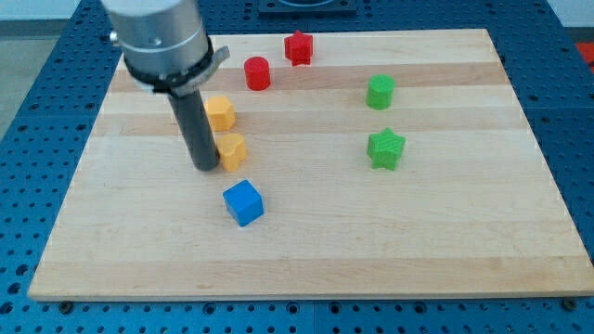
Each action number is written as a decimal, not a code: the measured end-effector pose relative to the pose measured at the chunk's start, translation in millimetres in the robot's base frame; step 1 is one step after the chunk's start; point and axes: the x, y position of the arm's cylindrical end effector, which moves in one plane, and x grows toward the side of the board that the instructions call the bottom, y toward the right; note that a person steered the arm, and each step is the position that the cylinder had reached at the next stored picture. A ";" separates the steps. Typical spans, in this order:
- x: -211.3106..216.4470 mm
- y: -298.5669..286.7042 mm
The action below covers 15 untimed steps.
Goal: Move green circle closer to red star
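The green circle [380, 92] stands on the wooden board at the view's upper right. The red star [298, 47] stands near the board's top edge, to the upper left of the green circle. My tip [205, 168] is at the view's left, touching or just beside the left side of a yellow block [231, 149]. It is far to the left of the green circle.
A red circle [257, 72] sits left of and below the red star. A second yellow block [220, 112] is above the first. A green star [386, 148] lies below the green circle. A blue cube [244, 202] sits below the yellow blocks. The board [445, 241] ends at blue perforated table.
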 end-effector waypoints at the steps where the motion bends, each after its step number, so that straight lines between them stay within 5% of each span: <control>1: -30.3 1.4; 3: -50.5 36.8; 5: -21.5 129.4; 8: -38.6 253.2; 12: -136.7 227.2; 15: -135.5 208.4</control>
